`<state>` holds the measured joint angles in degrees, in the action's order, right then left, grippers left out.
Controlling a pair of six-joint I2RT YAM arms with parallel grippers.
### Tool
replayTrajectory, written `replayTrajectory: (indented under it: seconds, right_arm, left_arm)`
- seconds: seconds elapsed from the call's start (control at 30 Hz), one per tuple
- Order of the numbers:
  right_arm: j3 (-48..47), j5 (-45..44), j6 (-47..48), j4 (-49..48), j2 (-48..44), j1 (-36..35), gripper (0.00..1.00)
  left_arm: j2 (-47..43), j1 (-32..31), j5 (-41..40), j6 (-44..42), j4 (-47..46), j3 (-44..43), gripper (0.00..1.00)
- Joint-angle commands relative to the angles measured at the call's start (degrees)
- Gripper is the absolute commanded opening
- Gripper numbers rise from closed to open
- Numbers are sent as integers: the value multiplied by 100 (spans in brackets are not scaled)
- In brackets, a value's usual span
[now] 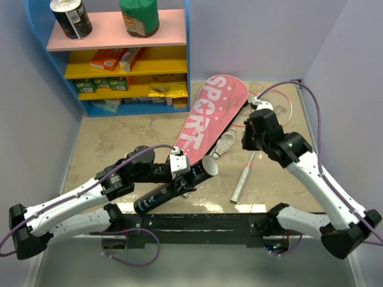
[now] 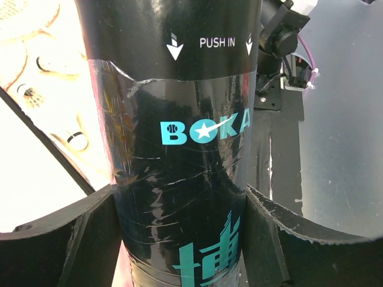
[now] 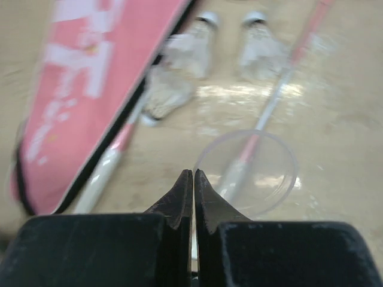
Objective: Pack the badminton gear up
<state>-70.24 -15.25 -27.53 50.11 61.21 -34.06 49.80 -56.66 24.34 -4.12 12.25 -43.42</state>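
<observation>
My left gripper [image 1: 179, 173] is shut on the long black tube [image 1: 173, 186], which lies tilted with its open end [image 1: 210, 165] toward the pink "SPORT" cover [image 1: 209, 116]. In the left wrist view the tube [image 2: 185, 143] fills the space between both fingers [image 2: 60, 239]. My right gripper [image 1: 248, 142] hovers by the white shuttlecocks [image 1: 226, 146]. Its jaws are pressed together on the rim of a clear round lid [image 3: 248, 173]. Three shuttlecocks [image 3: 197, 39] lie beyond it. One racket's handle [image 1: 241, 184] lies right of the tube. Another handle [image 3: 108, 170] lies along the cover's edge [image 3: 90, 89].
A blue shelf unit [image 1: 119, 54] with snack cans and boxes stands at the back left. Grey walls close in the left and right sides. The arms' black base bar [image 1: 197, 221] runs along the near edge.
</observation>
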Motion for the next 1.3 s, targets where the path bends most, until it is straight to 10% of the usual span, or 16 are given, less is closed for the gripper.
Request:
replayTrajectory:
  seconds: [0.0,0.43,0.8,1.03,1.27]
  right_arm:
    - [616,-445,-226,-650,206,1312,0]
    - [2171,575,-209,-2197,1243,3589,0]
    - [2155,74,-402,-2866,2254,3872,0]
    - [2102,162,-367,-2928,2449,3872,52]
    - [1874,407,-481,-2612,1676,3837,56]
  left_arm:
    - [-164,-11,-43,51,-223,0,0]
    - [-366,-3,-114,183,-241,9,0]
    - [-445,-3,-219,192,-249,35,0]
    - [-410,-11,-245,183,-214,35,0]
    - [-366,-3,-228,166,-214,35,0]
